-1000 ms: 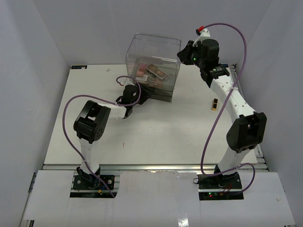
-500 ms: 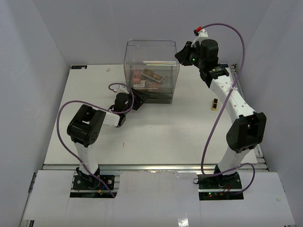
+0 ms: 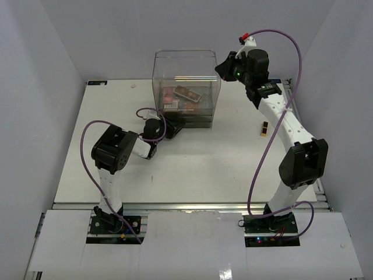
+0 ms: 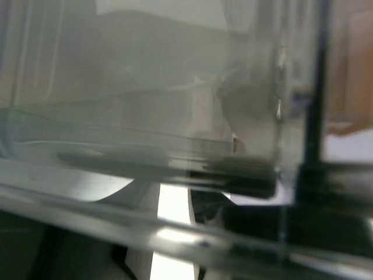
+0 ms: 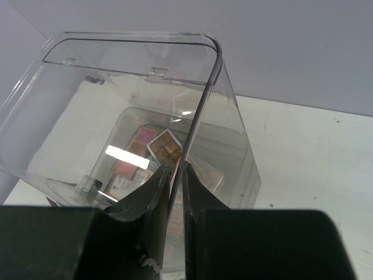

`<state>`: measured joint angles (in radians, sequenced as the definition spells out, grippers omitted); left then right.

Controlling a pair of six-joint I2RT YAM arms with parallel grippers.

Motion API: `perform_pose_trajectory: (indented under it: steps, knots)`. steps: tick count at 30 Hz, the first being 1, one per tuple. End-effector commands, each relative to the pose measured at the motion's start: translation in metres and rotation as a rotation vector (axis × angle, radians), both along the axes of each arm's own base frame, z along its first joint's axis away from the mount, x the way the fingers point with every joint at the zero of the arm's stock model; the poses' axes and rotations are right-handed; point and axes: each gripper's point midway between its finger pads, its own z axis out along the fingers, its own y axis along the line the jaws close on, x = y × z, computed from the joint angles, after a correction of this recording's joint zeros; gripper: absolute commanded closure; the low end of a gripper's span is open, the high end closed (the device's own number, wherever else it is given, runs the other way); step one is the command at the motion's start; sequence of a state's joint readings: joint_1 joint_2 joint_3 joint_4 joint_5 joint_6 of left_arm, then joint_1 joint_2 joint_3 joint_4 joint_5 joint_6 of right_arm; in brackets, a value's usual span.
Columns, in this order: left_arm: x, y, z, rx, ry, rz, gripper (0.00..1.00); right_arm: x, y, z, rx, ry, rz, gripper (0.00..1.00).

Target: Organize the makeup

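- Top external view: the clear box (image 3: 185, 70) stands upright at the far middle of the surface (image 3: 204, 169); its dark drawer section (image 3: 195, 118) forms the bottom, nearest my arms.
- I see the makeup palettes (image 3: 185, 94) inside the box, above the drawers; they are pink and brown squares lying flat and overlapping; I cannot count them from here.
- The right tool (image 3: 224, 64) is up at the box's upper right rim, with the arm stretched far across the surface.
- From the right wrist camera, the right tool (image 5: 175, 175) is clamped on the box's clear wall; one dark finger sits on each side of the wall's edge with the plastic pinched between them.
- The same camera looks down through the clear box (image 5: 128, 52) onto the makeup palettes (image 5: 148, 154); a brown one lies turned diagonally over pink ones.
- The left tool (image 3: 176, 125) is low down, touching or just beside the box's near left corner at drawer level.
- The left wrist camera gives me only blurred clear plastic (image 4: 145, 116) very close to the lens, with dark edges below; I cannot make out the fingers, so I cannot tell whether the left tool is apart or together.
- A small dark-and-yellow item (image 3: 264, 129) lies on the surface to the right, apart from the box and just beside the right arm.
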<state>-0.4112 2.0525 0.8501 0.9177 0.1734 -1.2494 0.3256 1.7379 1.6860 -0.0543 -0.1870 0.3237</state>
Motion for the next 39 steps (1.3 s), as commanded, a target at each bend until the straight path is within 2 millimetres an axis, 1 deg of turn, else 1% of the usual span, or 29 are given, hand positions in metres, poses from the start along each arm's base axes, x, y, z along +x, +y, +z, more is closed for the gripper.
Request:
perform_pose_trajectory:
  steps: [1,3,6,10,13,18,19,20,21,26,29,33,34,36,38,39]
  knots:
    - [0.013,0.012,0.005,-0.044,-0.002,0.092,0.69,-0.027,0.017,-0.039,-0.012,0.145,0.1,0.92]
    - [0.013,0.012,0.006,-0.059,-0.002,0.097,0.77,-0.027,0.018,-0.041,-0.008,0.148,0.099,0.92]
    - [0.011,0.011,0.008,-0.082,-0.006,0.094,0.85,-0.027,0.018,-0.042,-0.003,0.15,0.097,0.92]
    - [-0.001,0.013,0.009,-0.109,-0.011,0.078,0.89,-0.026,0.018,-0.041,-0.001,0.145,0.092,0.92]
    - [-0.022,0.017,0.004,-0.12,-0.002,0.065,0.9,-0.023,0.017,-0.042,0.003,0.143,0.083,0.92]
    - [-0.054,0.022,0.003,-0.141,0.005,0.032,0.92,-0.018,0.017,-0.046,0.012,0.15,0.064,0.92]
    - [-0.059,0.021,0.005,-0.145,0.003,0.02,0.92,-0.016,0.017,-0.046,0.014,0.148,0.06,0.92]
    - [-0.066,0.021,0.003,-0.144,0.009,0.009,0.92,-0.016,0.016,-0.046,0.013,0.148,0.056,0.92]
    - [-0.067,0.02,0.008,-0.15,-0.001,0.002,0.92,-0.015,0.017,-0.048,0.014,0.15,0.054,0.92]
    - [-0.099,0.012,0.008,-0.157,0.012,-0.053,0.92,-0.01,0.015,-0.05,0.013,0.145,0.037,0.92]
    - [-0.112,0.01,0.005,-0.163,0.026,-0.064,0.92,-0.009,0.015,-0.052,0.009,0.144,0.031,0.92]
    - [-0.121,0.009,0.0,-0.181,0.049,-0.068,0.91,-0.008,0.014,-0.053,-0.002,0.137,0.028,0.92]
    - [-0.122,0.008,-0.001,-0.184,0.051,-0.073,0.88,-0.009,0.013,-0.053,-0.008,0.132,0.032,0.88]
    - [-0.121,0.007,0.001,-0.193,0.046,-0.077,0.8,-0.01,0.013,-0.051,-0.02,0.119,0.043,0.7]
    - [-0.12,0.007,0.002,-0.192,0.045,-0.074,0.64,-0.016,0.013,-0.044,-0.047,0.082,0.072,0.51]
    - [-0.12,0.007,0.002,-0.183,0.046,-0.074,0.6,-0.018,0.012,-0.041,-0.061,0.064,0.081,0.44]
